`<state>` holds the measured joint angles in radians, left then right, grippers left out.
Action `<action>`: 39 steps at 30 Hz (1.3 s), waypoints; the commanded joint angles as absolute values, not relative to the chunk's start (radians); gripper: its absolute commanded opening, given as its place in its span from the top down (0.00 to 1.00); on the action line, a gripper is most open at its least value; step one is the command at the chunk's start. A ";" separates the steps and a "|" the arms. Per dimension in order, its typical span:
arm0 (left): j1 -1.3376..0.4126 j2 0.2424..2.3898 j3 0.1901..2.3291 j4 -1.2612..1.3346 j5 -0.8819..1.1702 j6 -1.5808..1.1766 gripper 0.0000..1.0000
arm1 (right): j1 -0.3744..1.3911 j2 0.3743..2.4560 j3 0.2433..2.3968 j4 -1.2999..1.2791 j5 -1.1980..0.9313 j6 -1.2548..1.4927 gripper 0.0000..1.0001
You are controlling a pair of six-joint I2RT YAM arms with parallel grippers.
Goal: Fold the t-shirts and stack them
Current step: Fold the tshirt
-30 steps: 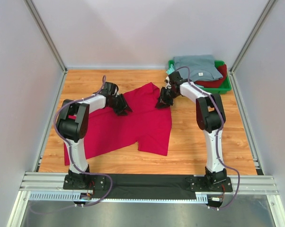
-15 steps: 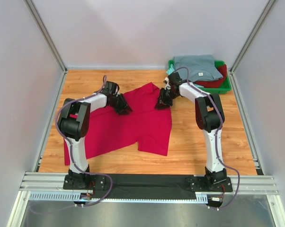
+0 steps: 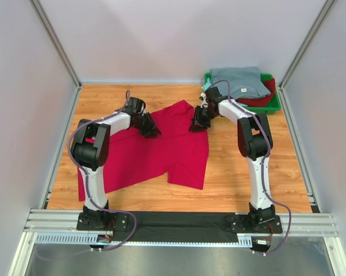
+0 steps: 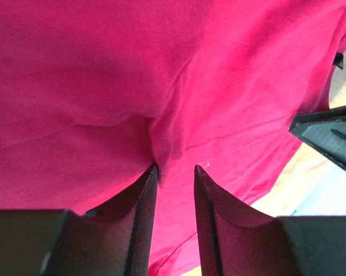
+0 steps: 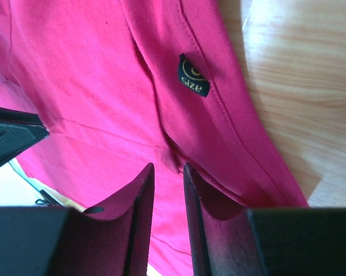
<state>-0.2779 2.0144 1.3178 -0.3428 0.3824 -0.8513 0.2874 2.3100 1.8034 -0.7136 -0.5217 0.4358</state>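
Compare with the earlier views: your left gripper (image 3: 152, 131) has drawn its fingers (image 4: 139, 214) closer together, gathering a ridge of the crimson t-shirt (image 3: 161, 152) between them. Your right gripper (image 3: 197, 125) has shifted slightly, its fingers (image 5: 139, 215) a little farther apart around a fold of cloth.

Crimson t-shirt (image 3: 161, 152) spread rumpled on table, grey-blue t-shirt (image 3: 239, 80) atop dark red t-shirt (image 3: 264, 98)

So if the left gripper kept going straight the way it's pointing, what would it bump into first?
The red t-shirt. The left gripper points right at a raised fold of the cloth between its jaws, with the table likely just beneath.
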 commanded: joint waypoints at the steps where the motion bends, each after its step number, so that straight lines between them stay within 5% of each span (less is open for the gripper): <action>1: -0.290 2.019 1.354 -0.347 0.391 -0.865 0.62 | 0.264 2.341 1.832 -0.739 -0.488 0.440 0.71; 11: -0.291 2.028 1.364 -0.351 0.394 -0.865 0.72 | 0.272 2.364 1.845 -0.735 -0.506 0.463 0.78; 14: -0.291 2.023 1.362 -0.353 0.394 -0.864 0.77 | 0.271 2.353 1.844 -0.735 -0.505 0.459 0.91; 16: -0.291 2.019 1.362 -0.354 0.394 -0.865 0.84 | 0.273 2.341 1.850 -0.750 -0.508 0.463 1.00; 20: -0.291 2.013 1.370 -0.371 0.393 -0.861 1.00 | 0.273 2.255 1.810 -0.750 -0.486 0.480 1.00; 39: -0.287 1.924 1.361 -0.477 0.341 -0.827 1.00 | 0.319 2.043 1.626 -0.764 -0.457 0.569 1.00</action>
<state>-0.2867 1.9858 1.3346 -0.4366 0.3634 -0.8513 0.2996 2.1223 1.6482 -0.7685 -0.4835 0.5266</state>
